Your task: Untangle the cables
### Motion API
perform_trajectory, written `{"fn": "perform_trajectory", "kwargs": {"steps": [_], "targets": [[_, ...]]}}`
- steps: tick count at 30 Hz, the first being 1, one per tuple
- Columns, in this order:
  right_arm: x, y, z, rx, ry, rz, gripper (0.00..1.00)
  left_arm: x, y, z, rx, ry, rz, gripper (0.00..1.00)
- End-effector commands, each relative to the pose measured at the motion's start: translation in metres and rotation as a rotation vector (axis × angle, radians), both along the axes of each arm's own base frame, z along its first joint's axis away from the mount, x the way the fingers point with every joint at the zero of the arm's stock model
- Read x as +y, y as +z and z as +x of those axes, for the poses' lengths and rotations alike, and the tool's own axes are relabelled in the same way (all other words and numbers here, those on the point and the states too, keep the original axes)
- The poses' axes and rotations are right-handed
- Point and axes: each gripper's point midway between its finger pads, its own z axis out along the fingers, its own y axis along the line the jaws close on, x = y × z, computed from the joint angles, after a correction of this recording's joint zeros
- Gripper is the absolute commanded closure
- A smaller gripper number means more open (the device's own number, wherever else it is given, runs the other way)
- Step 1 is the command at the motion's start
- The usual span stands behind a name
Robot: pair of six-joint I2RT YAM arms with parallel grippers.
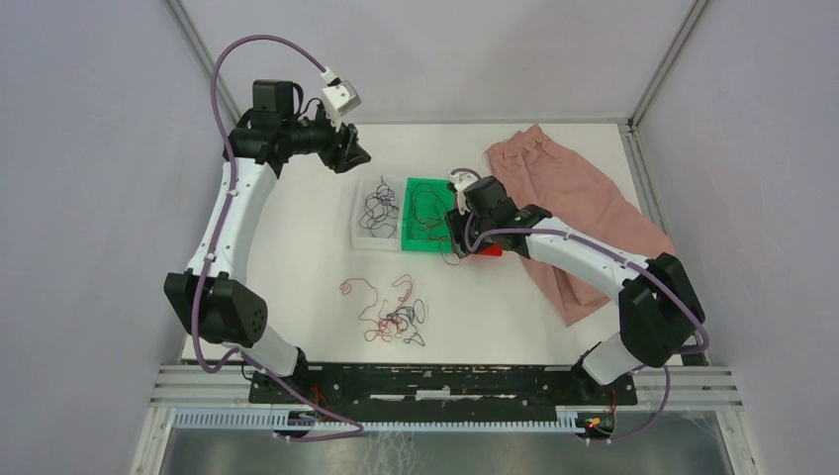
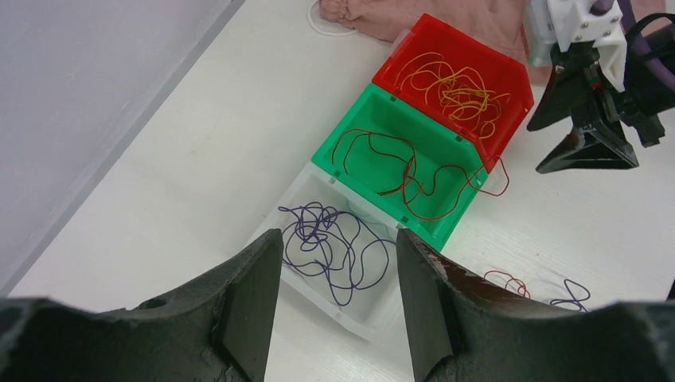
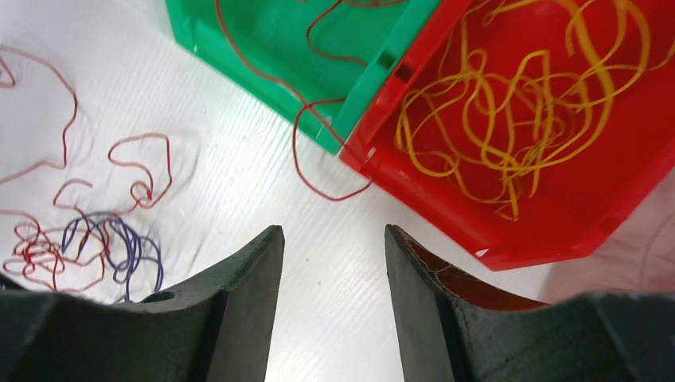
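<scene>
A tangle of red and purple cables (image 1: pixel 396 319) lies on the table, also in the right wrist view (image 3: pixel 103 239). Purple cables (image 2: pixel 317 232) lie in a clear bin (image 2: pixel 358 312). Red cables (image 2: pixel 398 167) lie in a green bin (image 2: pixel 342 135), one looping over its edge (image 3: pixel 318 171). Orange-yellow cables (image 3: pixel 493 103) fill a red bin (image 3: pixel 557 231). My left gripper (image 1: pixel 351 150) is open and empty, high behind the bins. My right gripper (image 1: pixel 457 230) is open and empty, above the table by the green and red bins' front edge.
A pink cloth (image 1: pixel 584 213) lies at the back right, beside the red bin. The three bins stand side by side in the middle of the white table (image 1: pixel 297 267). Grey walls enclose the table on three sides.
</scene>
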Motion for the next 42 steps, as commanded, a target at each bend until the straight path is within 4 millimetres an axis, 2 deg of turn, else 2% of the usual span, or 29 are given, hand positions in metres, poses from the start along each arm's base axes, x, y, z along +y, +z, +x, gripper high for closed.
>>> {"fn": "perform_trajectory", "kwargs": {"steps": [1,4,10,13,21,28,34,38,42], "targets": [[0.012,0.001,-0.017,0.019,0.113,0.081,0.44,-0.002,0.021,-0.007,-0.062,-0.025,-0.023,0.38],[0.014,-0.015,-0.019,0.062,0.118,0.085,0.43,-0.002,0.021,-0.007,-0.059,-0.026,-0.027,0.38],[0.024,-0.042,-0.001,0.130,0.026,0.115,0.52,-0.002,0.024,-0.008,-0.063,-0.022,-0.029,0.38],[0.023,-0.054,0.007,0.155,-0.072,0.125,0.54,-0.001,0.025,-0.008,-0.070,-0.020,-0.025,0.38],[0.001,-0.065,0.015,0.090,-0.421,0.248,0.55,-0.003,0.023,-0.008,-0.059,-0.026,-0.033,0.38],[0.000,-0.083,0.017,0.058,-0.559,0.277,0.60,-0.003,0.028,-0.008,-0.068,-0.023,-0.035,0.38],[0.014,-0.092,0.015,0.019,-0.597,0.296,0.64,-0.003,0.030,-0.008,-0.067,-0.021,-0.041,0.38],[0.020,-0.095,0.012,-0.007,-0.613,0.313,0.70,-0.004,0.030,-0.008,-0.064,-0.021,-0.043,0.38],[0.019,-0.084,0.012,-0.047,-0.615,0.326,0.89,-0.003,0.031,-0.008,-0.067,-0.018,-0.041,0.38]]}}
